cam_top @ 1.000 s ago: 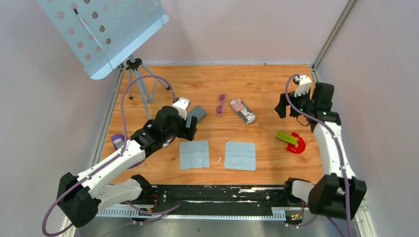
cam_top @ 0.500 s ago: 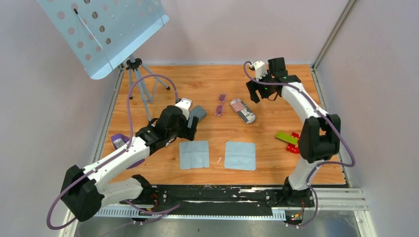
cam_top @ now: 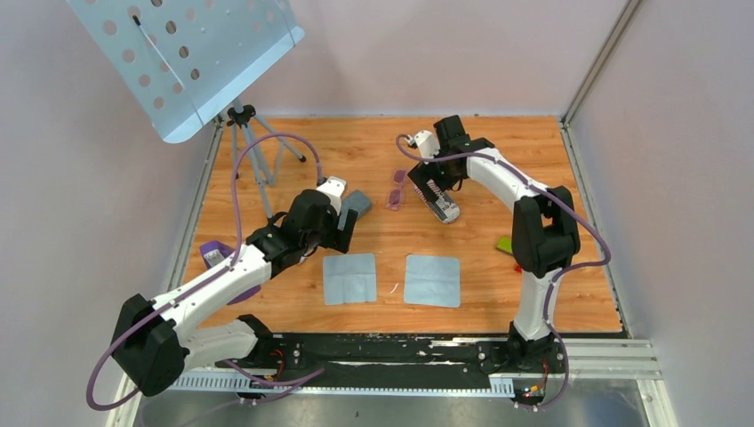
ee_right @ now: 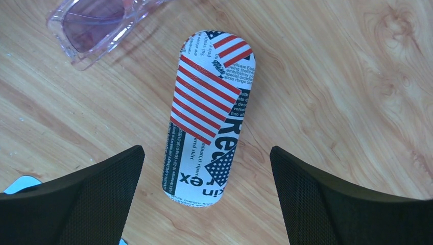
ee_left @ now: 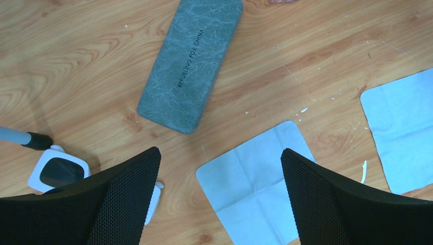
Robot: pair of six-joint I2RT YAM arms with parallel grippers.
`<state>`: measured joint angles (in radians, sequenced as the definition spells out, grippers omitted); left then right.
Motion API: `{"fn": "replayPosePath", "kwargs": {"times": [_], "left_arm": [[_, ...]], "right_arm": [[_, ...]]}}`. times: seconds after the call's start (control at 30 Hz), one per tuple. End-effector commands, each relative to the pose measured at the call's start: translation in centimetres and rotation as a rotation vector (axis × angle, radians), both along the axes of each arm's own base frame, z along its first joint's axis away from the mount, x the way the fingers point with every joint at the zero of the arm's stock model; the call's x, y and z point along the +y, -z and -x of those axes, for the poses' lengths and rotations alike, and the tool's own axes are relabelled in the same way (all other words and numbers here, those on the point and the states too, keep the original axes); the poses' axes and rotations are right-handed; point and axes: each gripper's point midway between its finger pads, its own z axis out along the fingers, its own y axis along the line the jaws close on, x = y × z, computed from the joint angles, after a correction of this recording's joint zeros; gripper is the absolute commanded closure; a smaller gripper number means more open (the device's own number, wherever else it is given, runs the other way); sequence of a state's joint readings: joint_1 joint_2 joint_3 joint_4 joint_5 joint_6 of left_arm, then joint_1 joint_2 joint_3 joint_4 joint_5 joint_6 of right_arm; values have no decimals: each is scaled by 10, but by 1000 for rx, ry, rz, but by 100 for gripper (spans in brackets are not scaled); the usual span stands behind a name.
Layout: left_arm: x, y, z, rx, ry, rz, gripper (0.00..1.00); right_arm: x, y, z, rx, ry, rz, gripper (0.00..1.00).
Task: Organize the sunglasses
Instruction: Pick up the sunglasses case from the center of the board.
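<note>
The sunglasses (cam_top: 397,189), a small pair with purple-pink lenses, lie on the wooden table near the back middle; one lens shows at the top left of the right wrist view (ee_right: 97,25). Right beside them lies a flag-patterned case (cam_top: 442,205). My right gripper (cam_top: 433,182) hovers above this case (ee_right: 209,117), open, with the case's near end between its fingers and no contact. My left gripper (cam_top: 342,229) is open and empty (ee_left: 219,155), just short of a grey case (ee_left: 191,64) that lies flat on the table (cam_top: 357,203).
Two light-blue cloths (cam_top: 349,277) (cam_top: 432,280) lie flat near the front middle. A tripod (cam_top: 252,156) carrying a perforated panel stands at the back left. A purple item (cam_top: 213,253) sits at the left edge. A green and red object (cam_top: 507,244) is partly hidden behind the right arm.
My right arm has swung from the table's right side across to the back middle, ending over the flag-patterned case. The left arm has hardly moved.
</note>
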<state>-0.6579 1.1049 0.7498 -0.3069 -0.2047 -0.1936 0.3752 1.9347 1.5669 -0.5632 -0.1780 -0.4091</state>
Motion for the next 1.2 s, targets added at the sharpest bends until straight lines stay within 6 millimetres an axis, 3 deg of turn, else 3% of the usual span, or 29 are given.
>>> {"fn": "replayPosePath", "kwargs": {"times": [0.0,0.57,0.73,0.87,1.17], "left_arm": [[-7,-14,-7,-31,9,23,8],[-7,-12,-7,-26,9,19,8],[-6,-10,-7,-23,10,12,8],[-7,-9,-7,-20,12,11,9],[-7,-8,-8,-16,10,6,9]], "right_arm": [[-17,25,11,65,21,102,2],[-15,54,24,147,-4,135,5],[-11,55,23,157,-13,123,16],[-10,54,22,158,-8,121,17],[-13,41,25,145,13,108,46]]}}
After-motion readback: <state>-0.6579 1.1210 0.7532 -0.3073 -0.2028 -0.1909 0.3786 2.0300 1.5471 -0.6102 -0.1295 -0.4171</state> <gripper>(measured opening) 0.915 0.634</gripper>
